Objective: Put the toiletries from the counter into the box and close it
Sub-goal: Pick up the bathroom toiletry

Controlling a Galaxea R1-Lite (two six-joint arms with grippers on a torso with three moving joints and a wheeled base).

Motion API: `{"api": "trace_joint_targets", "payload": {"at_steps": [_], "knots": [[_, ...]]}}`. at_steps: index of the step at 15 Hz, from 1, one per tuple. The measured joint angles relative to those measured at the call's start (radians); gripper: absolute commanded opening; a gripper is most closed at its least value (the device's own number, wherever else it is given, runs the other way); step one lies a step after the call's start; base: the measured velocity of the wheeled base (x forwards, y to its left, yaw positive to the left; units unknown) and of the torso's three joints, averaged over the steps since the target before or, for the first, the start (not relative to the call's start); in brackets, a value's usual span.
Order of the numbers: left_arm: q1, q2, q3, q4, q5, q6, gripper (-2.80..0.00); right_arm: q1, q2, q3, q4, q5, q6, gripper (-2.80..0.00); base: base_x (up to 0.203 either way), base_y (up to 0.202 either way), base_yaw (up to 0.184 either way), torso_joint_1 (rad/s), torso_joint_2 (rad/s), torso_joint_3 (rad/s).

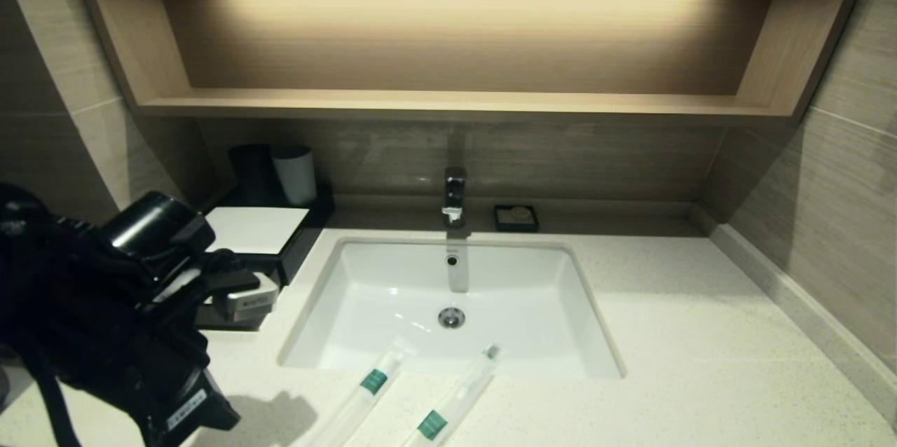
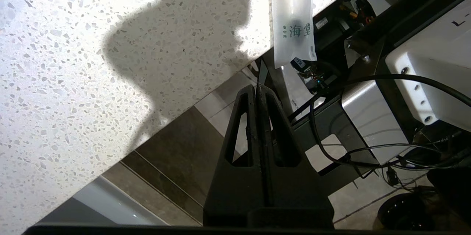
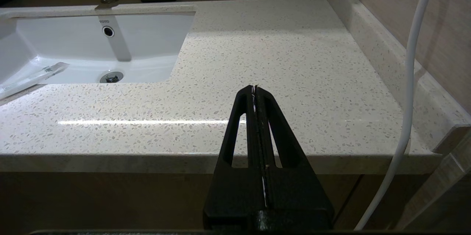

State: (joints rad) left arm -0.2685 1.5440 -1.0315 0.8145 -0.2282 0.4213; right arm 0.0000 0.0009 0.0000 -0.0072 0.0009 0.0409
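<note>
Overhead, lit wooden shelf; speckled counter; left hand, right hand closed, empty.

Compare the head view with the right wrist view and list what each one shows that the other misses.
Only the head view shows the box, two cups behind it, the wooden shelf, the left arm, and two green-banded toiletries by the sink's front rim. Only the right wrist view shows the right gripper, shut, off the counter's front edge, and a white cable. Both show the counter, sink, faucet and soap dish.
</note>
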Motion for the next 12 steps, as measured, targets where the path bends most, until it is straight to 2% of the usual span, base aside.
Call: {"api": "trace_joint_targets", "payload": {"at_steps": [1,3,5,7,9,10,12], "knots": [[-0.015,0.012,-0.002,0.0,0.019,-0.028,-2.8,0.0,0.0,0.0,0.0,0.001,0.0,-2.8,0.0,0.0,0.0,0.0,0.0,0.0],[-0.041,0.033,0.005,-0.017,0.043,-0.043,-2.8,0.0,0.0,0.0,0.0,0.001,0.0,-2.8,0.0,0.0,0.0,0.0,0.0,0.0],[-0.066,0.045,0.016,-0.053,0.05,-0.059,-2.8,0.0,0.0,0.0,0.0,0.0,0.001,-2.8,0.0,0.0,0.0,0.0,0.0,0.0],[-0.092,0.06,0.016,-0.064,0.055,-0.11,-2.8,0.0,0.0,0.0,0.0,0.001,0.0,-2.8,0.0,0.0,0.0,0.0,0.0,0.0],[-0.109,0.071,0.012,-0.065,0.056,-0.119,-2.8,0.0,0.0,0.0,0.0,0.0,0.0,-2.8,0.0,0.0,0.0,0.0,0.0,0.0],[-0.118,0.074,0.01,-0.066,0.056,-0.12,0.0,0.0,0.0,0.0,0.0,0.0,0.0,-2.8,0.0,0.0,0.0,0.0,0.0,0.0],[-0.132,0.079,0.006,-0.067,0.056,-0.125,0.0,0.0,0.0,0.0,0.0,0.0,0.0,-2.8,0.0,0.0,0.0,0.0,0.0,0.0]]}}
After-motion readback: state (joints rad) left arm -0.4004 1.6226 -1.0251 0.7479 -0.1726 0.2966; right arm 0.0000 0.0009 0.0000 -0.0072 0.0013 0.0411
